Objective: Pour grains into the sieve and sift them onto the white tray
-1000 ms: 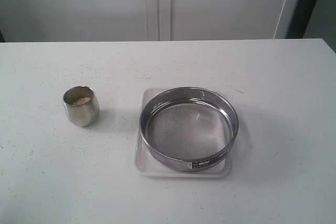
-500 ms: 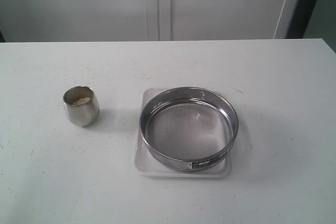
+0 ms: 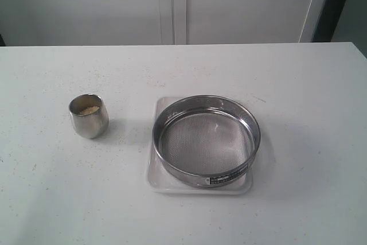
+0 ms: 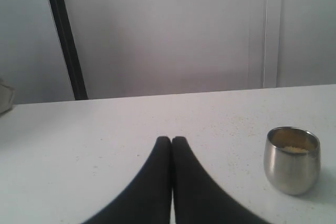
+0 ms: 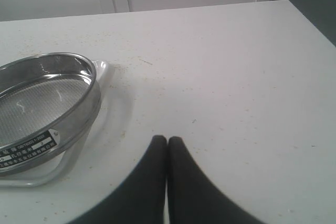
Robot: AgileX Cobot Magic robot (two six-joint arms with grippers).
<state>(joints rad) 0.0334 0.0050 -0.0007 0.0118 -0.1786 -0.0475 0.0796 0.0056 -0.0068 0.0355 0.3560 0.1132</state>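
Both finger pairs clenched empty: steel cup (image 4: 292,163) of grains (image 4: 295,149) near your left fingers (image 4: 161,156), sieve (image 5: 42,103) on the white tray (image 5: 104,68) beside your right fingers (image 5: 156,153).

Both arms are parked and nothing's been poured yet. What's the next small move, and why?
Probably open the left gripper and ease it toward the steel cup. Its jaws are shut with nothing between them, the grains sit in that cup on its side of the table, and the sieve rests empty on the white tray, ready to receive them.
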